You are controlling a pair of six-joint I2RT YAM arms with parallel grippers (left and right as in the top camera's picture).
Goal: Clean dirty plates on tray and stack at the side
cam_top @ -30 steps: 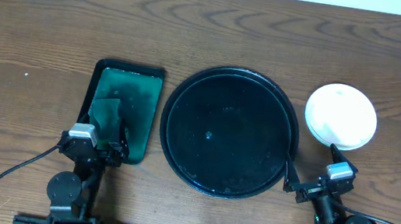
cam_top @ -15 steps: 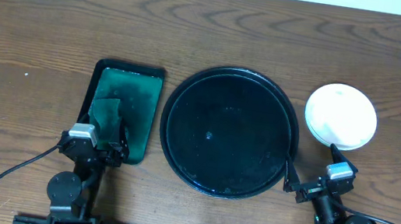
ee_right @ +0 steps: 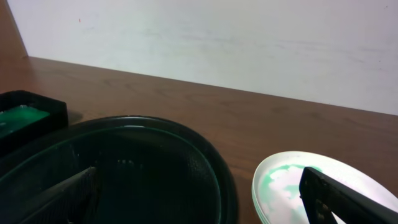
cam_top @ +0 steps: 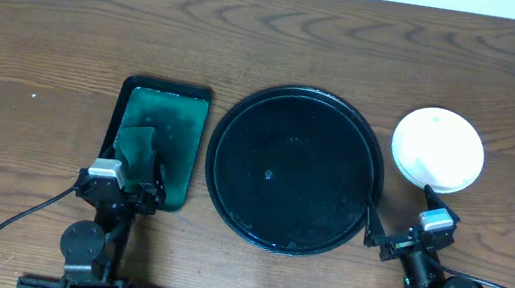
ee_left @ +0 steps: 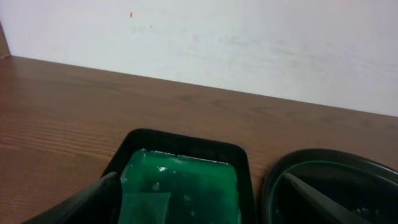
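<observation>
The white plates [cam_top: 438, 149] sit in a stack on the table to the right of the black tray [cam_top: 294, 169], which holds nothing. In the right wrist view the top plate [ee_right: 292, 183] shows teal smears, and the tray [ee_right: 155, 168] lies to its left. My right gripper [cam_top: 397, 212] is open and empty, raised at the front between the tray and the stack; its fingers [ee_right: 202, 199] straddle the tray's edge and the plate. My left gripper [cam_top: 135, 187] is open and empty over the near end of the green tray [cam_top: 163, 111].
The small dark green rectangular tray [ee_left: 186, 180] lies left of the black tray's rim [ee_left: 329, 174] and holds green liquid and a folded green cloth [cam_top: 139, 148], which also shows in the left wrist view [ee_left: 146, 205]. A white wall stands behind the wooden table.
</observation>
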